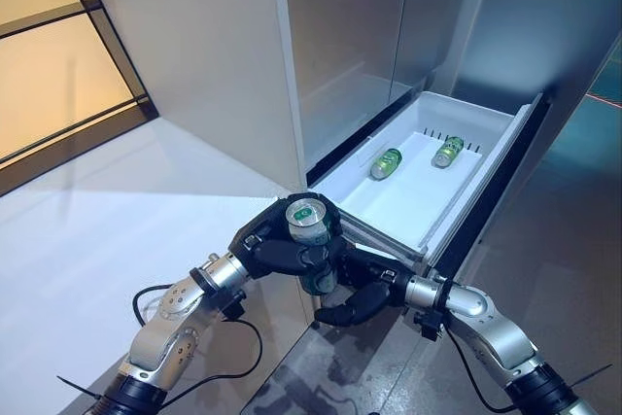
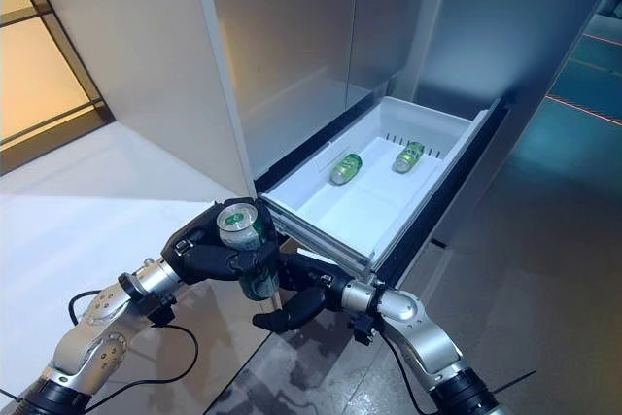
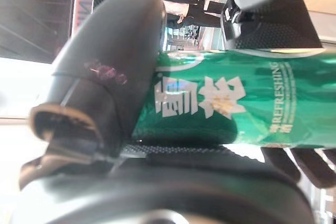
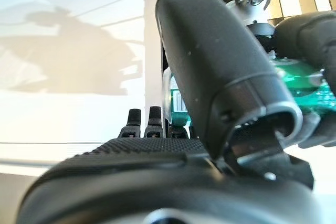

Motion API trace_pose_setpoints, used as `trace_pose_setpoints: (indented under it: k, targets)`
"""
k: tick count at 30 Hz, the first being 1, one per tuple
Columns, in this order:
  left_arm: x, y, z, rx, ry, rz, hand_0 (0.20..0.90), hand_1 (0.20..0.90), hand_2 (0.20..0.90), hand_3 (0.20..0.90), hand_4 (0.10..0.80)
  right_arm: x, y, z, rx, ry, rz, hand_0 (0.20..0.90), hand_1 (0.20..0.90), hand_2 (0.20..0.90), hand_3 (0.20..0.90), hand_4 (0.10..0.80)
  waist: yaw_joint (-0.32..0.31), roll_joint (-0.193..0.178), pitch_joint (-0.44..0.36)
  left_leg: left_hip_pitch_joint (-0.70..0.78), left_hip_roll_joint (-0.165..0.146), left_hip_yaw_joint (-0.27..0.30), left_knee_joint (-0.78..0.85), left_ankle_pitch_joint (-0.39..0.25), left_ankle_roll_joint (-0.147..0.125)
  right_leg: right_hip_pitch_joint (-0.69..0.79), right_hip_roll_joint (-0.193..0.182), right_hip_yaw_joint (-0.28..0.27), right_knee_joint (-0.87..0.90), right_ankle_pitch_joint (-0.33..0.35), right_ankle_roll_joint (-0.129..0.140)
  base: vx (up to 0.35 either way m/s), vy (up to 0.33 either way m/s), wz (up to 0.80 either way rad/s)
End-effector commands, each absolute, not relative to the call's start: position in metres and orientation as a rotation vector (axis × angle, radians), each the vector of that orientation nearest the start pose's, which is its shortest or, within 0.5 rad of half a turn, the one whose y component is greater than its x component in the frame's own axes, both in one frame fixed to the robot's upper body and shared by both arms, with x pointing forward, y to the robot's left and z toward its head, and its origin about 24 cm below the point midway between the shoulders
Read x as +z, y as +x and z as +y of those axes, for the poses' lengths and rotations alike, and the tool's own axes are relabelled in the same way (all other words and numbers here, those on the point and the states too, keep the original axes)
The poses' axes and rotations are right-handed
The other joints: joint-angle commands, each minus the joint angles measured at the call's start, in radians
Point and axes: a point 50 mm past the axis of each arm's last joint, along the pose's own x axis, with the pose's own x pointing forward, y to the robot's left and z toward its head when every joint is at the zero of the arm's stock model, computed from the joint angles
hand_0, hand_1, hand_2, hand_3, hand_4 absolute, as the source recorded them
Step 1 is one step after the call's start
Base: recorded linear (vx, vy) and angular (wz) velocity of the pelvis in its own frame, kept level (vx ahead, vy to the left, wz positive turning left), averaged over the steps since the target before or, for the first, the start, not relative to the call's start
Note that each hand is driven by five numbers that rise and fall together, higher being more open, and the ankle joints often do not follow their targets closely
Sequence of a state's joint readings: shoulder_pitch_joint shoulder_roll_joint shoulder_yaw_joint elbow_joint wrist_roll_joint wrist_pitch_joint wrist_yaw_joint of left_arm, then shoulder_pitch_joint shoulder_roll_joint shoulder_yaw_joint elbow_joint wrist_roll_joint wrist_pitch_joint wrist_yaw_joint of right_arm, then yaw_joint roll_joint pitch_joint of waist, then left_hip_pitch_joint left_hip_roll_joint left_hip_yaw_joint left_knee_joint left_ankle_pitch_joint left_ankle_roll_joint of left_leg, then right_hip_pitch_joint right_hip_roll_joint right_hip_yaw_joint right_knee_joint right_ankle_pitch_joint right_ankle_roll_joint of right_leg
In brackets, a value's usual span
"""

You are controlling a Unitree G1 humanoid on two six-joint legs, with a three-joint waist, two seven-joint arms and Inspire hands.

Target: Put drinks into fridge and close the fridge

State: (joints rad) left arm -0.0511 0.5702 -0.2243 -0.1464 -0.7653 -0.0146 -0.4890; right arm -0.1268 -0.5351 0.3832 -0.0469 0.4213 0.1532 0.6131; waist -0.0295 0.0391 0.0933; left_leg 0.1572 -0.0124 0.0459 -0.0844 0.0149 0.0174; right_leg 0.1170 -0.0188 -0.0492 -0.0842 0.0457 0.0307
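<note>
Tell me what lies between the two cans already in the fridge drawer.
Nothing: in the left eye view, only bare white drawer floor separates the left can from the right can. The third can is in the left hand.

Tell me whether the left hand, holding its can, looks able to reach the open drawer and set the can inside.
Probably yes. The left hand grips the green can just before the drawer front, whose bare near floor lies ahead of the two lying cans. The right hand is open right beside the can's lower part.
</note>
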Motion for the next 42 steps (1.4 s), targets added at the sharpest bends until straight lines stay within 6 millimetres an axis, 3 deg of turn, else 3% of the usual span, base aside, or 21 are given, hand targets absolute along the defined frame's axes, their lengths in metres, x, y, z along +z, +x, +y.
trace_pose_setpoints:
  k: [1,11,16,27,42]
  targets:
    - [0.161,0.263,0.152,-0.842,-0.168,-0.457,0.3,0.3,0.3,0.2,0.1,0.094,0.258,-0.107,1.107,-0.009,-0.032,0.9,0.9,0.9,0.9,0.8,0.006,-0.024,-0.061,0.0,-0.041,-0.038,0.025,-0.072,0.015,-0.004,0.023,-0.03,0.099,-0.121,0.024,0.0,0.0,0.0]
    - [0.15,0.258,0.151,-0.866,-0.198,-0.426,0.3,0.3,0.3,0.2,0.1,0.08,0.257,-0.112,0.99,0.197,0.031,0.9,0.9,0.9,0.9,0.8,0.007,-0.02,-0.057,0.002,-0.039,-0.027,0.029,-0.074,0.011,0.002,0.02,-0.043,0.087,-0.117,0.026,0.0,0.0,0.0]
    - [0.146,0.254,0.153,-0.876,-0.209,-0.415,0.3,0.3,0.3,0.2,0.1,0.069,0.256,-0.128,0.859,0.357,0.097,0.9,0.9,0.9,0.9,0.8,-0.002,-0.016,-0.055,0.003,-0.038,-0.021,0.027,-0.074,0.01,-0.001,0.021,-0.037,0.086,-0.115,0.03,0.0,0.0,0.0]
    - [0.148,0.257,0.145,-0.913,-0.239,-0.378,0.3,0.3,0.3,0.2,0.1,0.113,0.269,-0.118,0.876,0.267,0.065,0.9,0.9,0.9,0.9,0.8,-0.009,-0.022,-0.049,0.015,-0.038,-0.015,0.025,-0.073,0.012,0.007,0.022,-0.028,0.081,-0.108,0.034,-0.003,0.004,-0.01]
    - [0.149,0.259,0.124,-0.998,-0.297,-0.339,0.3,0.3,0.3,0.2,0.1,0.129,0.269,-0.097,0.999,0.19,0.075,0.9,0.9,0.9,0.9,0.8,-0.01,-0.03,-0.045,0.017,-0.042,-0.029,0.03,-0.072,0.016,0.008,0.022,-0.012,0.094,-0.109,0.036,0.0,0.0,0.0]
